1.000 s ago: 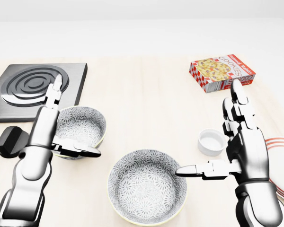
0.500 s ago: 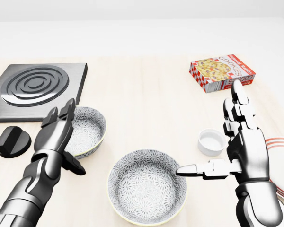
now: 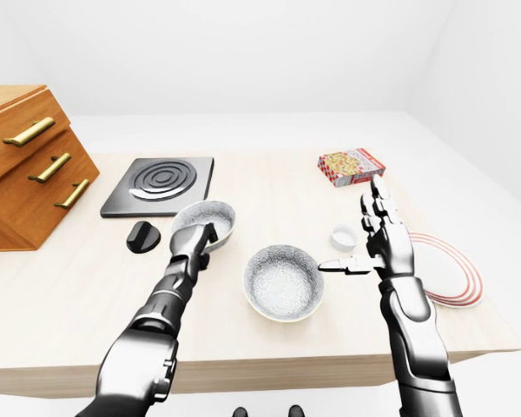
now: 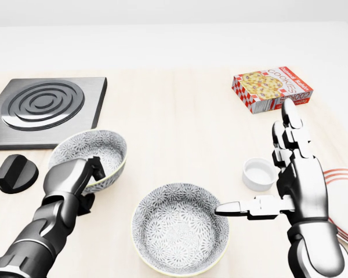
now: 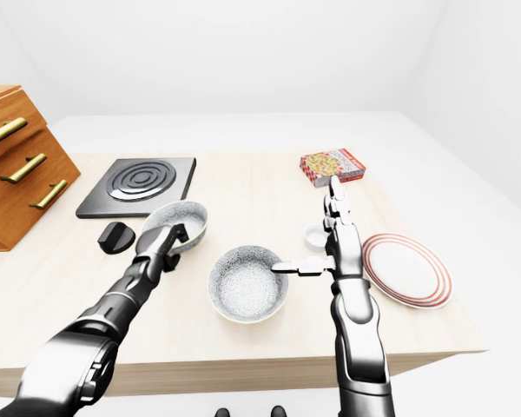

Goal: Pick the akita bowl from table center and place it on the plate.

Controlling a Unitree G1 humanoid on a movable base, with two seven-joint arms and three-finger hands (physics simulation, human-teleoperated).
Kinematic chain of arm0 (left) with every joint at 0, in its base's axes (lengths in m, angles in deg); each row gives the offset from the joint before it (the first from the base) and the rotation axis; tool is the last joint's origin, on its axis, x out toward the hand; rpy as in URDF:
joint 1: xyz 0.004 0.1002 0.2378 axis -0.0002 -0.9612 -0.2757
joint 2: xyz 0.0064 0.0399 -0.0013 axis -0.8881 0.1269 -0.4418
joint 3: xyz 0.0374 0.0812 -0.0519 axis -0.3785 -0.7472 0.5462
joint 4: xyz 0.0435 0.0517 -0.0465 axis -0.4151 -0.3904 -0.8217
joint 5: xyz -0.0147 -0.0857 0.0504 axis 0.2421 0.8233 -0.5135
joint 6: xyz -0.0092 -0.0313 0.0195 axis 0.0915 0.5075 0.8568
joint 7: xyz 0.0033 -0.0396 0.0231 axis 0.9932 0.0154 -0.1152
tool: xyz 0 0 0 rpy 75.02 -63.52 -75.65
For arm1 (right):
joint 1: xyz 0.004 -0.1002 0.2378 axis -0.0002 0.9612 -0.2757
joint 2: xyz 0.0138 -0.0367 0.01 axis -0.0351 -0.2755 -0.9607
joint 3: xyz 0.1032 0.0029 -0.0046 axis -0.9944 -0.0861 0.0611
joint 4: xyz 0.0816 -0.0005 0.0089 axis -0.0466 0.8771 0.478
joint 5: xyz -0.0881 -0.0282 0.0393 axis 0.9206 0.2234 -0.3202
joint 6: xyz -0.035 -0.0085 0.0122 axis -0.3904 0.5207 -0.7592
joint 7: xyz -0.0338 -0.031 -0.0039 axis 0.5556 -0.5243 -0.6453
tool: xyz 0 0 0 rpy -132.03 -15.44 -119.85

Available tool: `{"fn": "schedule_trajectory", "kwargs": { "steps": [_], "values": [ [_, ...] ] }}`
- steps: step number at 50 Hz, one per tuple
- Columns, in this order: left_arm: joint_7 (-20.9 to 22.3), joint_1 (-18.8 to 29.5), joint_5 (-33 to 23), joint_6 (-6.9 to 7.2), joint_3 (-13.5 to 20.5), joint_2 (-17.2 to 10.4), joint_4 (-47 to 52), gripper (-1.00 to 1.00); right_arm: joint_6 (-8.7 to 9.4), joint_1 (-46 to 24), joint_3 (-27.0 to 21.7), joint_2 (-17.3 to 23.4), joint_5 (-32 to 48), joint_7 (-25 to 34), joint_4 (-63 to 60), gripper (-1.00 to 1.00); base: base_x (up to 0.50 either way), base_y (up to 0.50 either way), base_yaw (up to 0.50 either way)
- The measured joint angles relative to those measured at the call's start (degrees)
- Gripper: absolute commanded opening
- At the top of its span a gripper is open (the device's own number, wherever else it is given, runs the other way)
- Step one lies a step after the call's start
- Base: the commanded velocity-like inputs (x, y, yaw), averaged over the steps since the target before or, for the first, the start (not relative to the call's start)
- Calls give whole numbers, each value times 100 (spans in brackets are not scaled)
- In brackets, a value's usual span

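Two grey-patterned bowls show in the head view. The larger-looking one rests at the table's centre, near the bottom of the view. The other bowl is to its left, tilted, with my left hand shut on its near rim. My right hand stands open just right of the centre bowl, fingers upright and thumb pointing left at its rim, holding nothing. The red-ringed white plate lies at the table's right, beyond the right hand.
A small white cup stands just left of the right hand, below the cookie box. A black stove plate and a black knob are on the left. A wooden drawer cabinet stands at the far left.
My left hand dropped from an open, raised pose beside the left bowl and closed on its rim; that bowl tilted and shifted slightly left. The right hand and centre bowl stayed still.
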Motion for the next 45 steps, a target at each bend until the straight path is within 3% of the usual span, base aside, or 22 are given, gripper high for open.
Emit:
{"fn": "schedule_trajectory", "kwargs": {
  "steps": [12, 17, 21, 28, 33, 39, 45],
  "values": [
    [-59, 7, -43, 0, 23, 5, -53, -100, 0, 2, 19, -6, 4, 1, 30, 100, 0, 0, 0],
    [138, -135, -120, 0, 10, -12, 262, -100, 0, 14, 20, -7, 5, 5, 28, 100, 0, 0, 0],
    [809, -525, -202, 0, 50, -24, 1239, -100, 0, 27, 16, -8, 4, 8, 22, 100, 0, 0, 0],
    [2497, -1191, -193, 36, 178, -19, 3338, -100, 0, 42, 17, -11, 12, 11, 18, 100, 0, 0, 0],
    [3445, -1441, -193, 61, 303, -28, 4588, -100, 0, 58, 24, -14, 20, 19, -7, 100, 0, 0, 0],
    [4226, -1588, -202, 64, 416, -32, 5680, -100, 0, 68, 17, 3, 49, 47, -71, 100, 0, 0, 0],
    [4697, -1751, -264, 74, 473, -4, 6437, -100, 0, -25, 36, 159, 357, 257, -196, 100, 0, 0, 0]
  ]
}}
